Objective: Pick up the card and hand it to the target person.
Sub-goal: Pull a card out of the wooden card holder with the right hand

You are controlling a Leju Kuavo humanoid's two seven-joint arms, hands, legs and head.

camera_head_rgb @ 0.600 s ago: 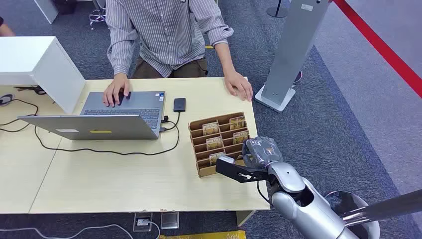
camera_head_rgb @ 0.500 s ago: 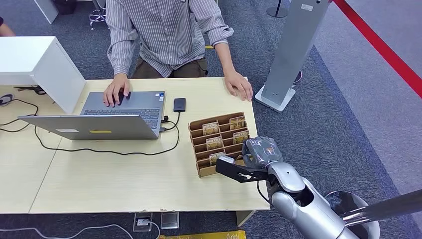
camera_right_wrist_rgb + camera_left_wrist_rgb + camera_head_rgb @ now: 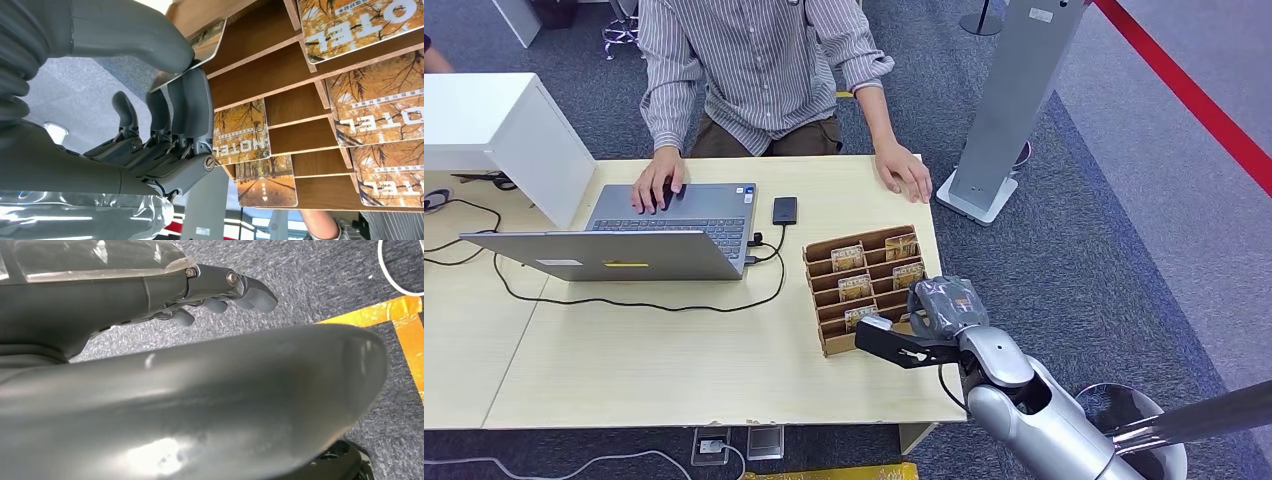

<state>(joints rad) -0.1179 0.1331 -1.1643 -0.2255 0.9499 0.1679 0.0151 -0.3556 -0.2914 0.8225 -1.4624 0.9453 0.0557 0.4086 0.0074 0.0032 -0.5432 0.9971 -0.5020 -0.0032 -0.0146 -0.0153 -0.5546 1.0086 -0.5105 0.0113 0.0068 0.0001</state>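
Note:
A brown cardboard rack (image 3: 876,240) stands on the desk's right part with several autumn-print hotel cards (image 3: 855,287) upright in its slots. My right hand (image 3: 902,342) is at the rack's near right corner. In the right wrist view this hand (image 3: 170,115) pinches a card (image 3: 206,40) between its thumb and dark fingers at the edge of the rack (image 3: 260,75). The person (image 3: 764,60) sits across the desk, with one hand (image 3: 904,172) flat on the tabletop near the rack and the other on a laptop. My left hand (image 3: 220,295) hangs over the carpet, holding nothing.
An open laptop (image 3: 664,230) with a black cable and a dark phone (image 3: 784,210) lie left of the rack. A white box (image 3: 494,130) stands at the far left. A grey pillar stand (image 3: 1014,100) rises from the carpet right of the desk.
My right hand has shifted slightly to the left along the rack's near side. The person and the desk items have not moved.

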